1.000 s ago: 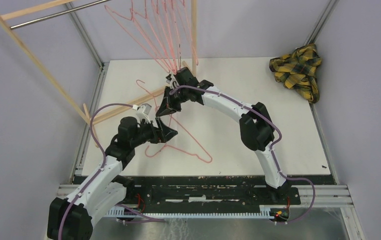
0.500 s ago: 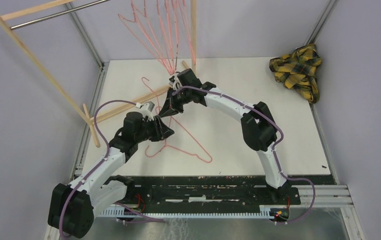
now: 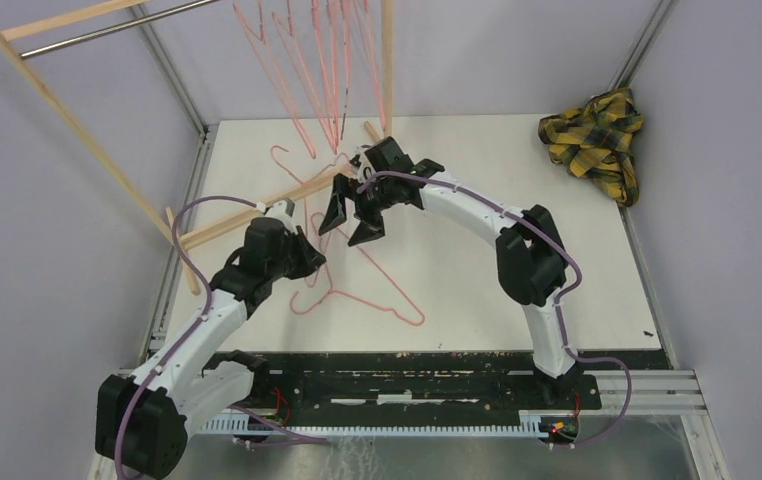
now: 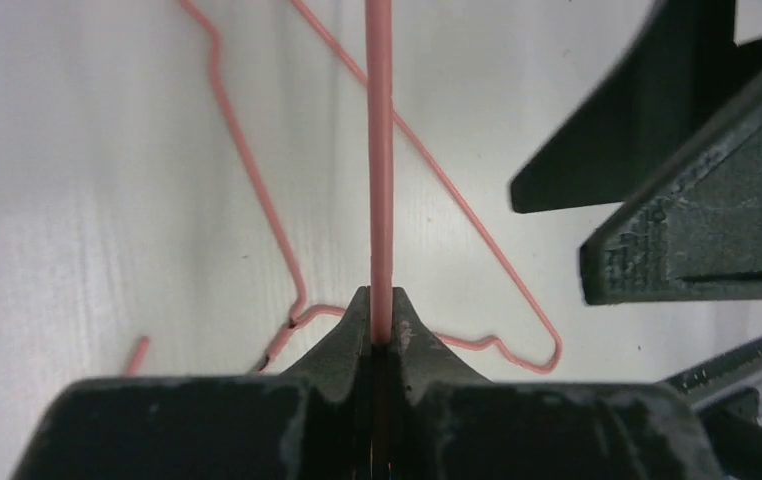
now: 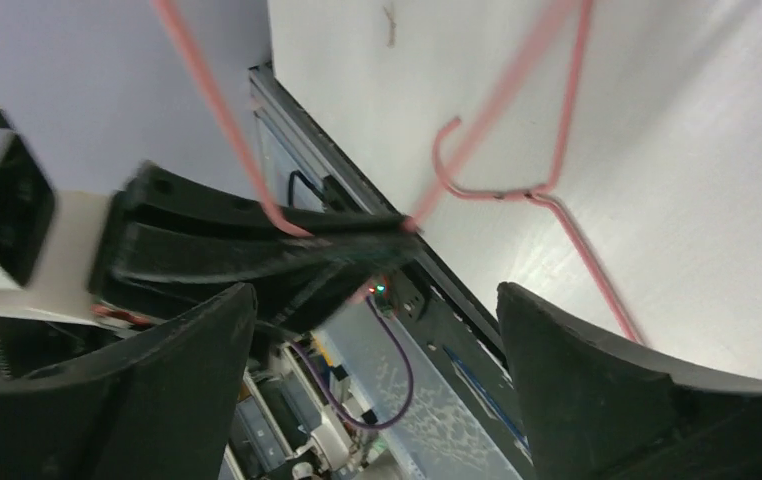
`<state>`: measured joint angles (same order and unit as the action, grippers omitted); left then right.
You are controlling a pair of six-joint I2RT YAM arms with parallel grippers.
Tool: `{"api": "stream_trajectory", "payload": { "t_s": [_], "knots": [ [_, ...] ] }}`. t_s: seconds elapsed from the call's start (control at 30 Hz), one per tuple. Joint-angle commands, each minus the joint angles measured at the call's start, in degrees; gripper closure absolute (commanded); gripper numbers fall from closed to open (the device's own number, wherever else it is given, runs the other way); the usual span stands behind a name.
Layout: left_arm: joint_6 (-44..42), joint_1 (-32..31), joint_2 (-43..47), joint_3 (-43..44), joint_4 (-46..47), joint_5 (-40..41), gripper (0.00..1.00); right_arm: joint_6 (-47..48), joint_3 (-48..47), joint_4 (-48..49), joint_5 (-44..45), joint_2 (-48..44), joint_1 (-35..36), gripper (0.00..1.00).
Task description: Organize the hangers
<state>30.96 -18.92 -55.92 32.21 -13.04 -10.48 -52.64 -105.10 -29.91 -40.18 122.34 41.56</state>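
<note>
- Your left claw (image 4: 381, 335) is clenched on a pink hanger (image 4: 380, 150) wire.
- Your right claw (image 3: 338, 234), frame centre, gapes released above the table (image 3: 477, 150).

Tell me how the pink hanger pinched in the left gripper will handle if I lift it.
Probably light: the hanger is only thin wire. Likely to pivot and swing, since the left gripper pinches a single strand between narrow tips. It may flex somewhat and could snag the other hanger lying on the table beneath it.
</note>
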Motion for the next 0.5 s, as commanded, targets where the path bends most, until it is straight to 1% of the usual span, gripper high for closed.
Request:
{"api": "stream_trajectory", "payload": {
  "t_s": [0.0,0.1,0.2,0.27,0.4,0.47],
  "knots": [
    [-0.4,0.2,4.62,8.05,-13.09,16.72,0.97,8.27,2.9,-9.88,4.7,-7.9,-3.92,0.0],
    [-0.8,0.22,5.43,12.95,-20.14,26.05,0.97,12.19,5.95,-13.4,6.92,-10.87,-5.77,0.0],
    [-1.53,0.2,6.08,17.06,-24.84,35.28,0.97,17.78,6.56,-19.23,9.48,-12.3,-6.25,0.0],
    [-3.25,0.2,5.41,20.07,-27.02,40.65,0.97,19.96,7.47,-20.98,10.45,-13.0,-6.26,0.0],
    [-8.31,0.2,3.22,27.39,-27.15,49.91,0.97,21.63,9.68,-21.42,11.63,-14.07,-6.31,0.0],
    [-11.69,0.2,1.07,31.28,-25.59,53.83,0.97,22.06,9.67,-21.74,11.58,-13.58,-6.29,0.0]
  ]
}}
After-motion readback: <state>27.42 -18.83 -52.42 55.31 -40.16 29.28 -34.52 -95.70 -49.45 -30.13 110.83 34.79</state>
